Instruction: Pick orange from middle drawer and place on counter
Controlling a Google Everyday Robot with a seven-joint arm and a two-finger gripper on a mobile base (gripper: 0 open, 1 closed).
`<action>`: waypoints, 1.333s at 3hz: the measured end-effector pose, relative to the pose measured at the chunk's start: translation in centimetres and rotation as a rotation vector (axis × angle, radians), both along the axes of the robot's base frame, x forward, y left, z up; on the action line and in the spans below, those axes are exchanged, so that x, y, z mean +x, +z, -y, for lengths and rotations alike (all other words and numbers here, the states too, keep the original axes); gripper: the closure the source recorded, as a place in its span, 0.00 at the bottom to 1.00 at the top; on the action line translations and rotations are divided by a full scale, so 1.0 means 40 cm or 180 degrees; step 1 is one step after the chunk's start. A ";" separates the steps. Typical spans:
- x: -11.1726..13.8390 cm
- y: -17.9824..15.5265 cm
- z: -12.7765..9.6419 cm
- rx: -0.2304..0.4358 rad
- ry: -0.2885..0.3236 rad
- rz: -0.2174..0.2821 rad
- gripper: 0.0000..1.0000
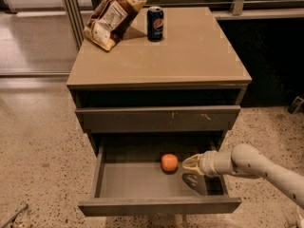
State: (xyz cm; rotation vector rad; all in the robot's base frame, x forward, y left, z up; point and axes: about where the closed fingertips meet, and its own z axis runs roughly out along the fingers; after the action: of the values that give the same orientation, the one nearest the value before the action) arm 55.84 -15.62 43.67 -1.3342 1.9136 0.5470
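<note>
The orange (169, 162) lies on the flat grey floor of the pulled-out middle drawer (142, 182), a little right of its centre. My gripper (189, 164) reaches in from the right on a pale arm, inside the drawer just right of the orange, tips pointing at it, a small gap between them. The tan counter (190, 56) tops the cabinet above.
A brown snack bag (111, 17) and a dark blue soda can (155, 23) stand at the back left of the counter. A shut drawer front with pale scratch marks (156, 119) sits above the open drawer. Speckled floor surrounds the cabinet.
</note>
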 end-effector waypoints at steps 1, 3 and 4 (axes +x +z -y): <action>0.013 -0.013 -0.022 0.0062 0.0048 -0.0015 0.34; 0.031 -0.033 -0.056 0.0115 0.0142 -0.0048 0.13; 0.046 -0.051 -0.082 0.0168 0.0200 -0.0050 0.13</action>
State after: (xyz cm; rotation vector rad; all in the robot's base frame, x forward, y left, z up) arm 57.68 -12.35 41.61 -1.3636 1.8621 0.6367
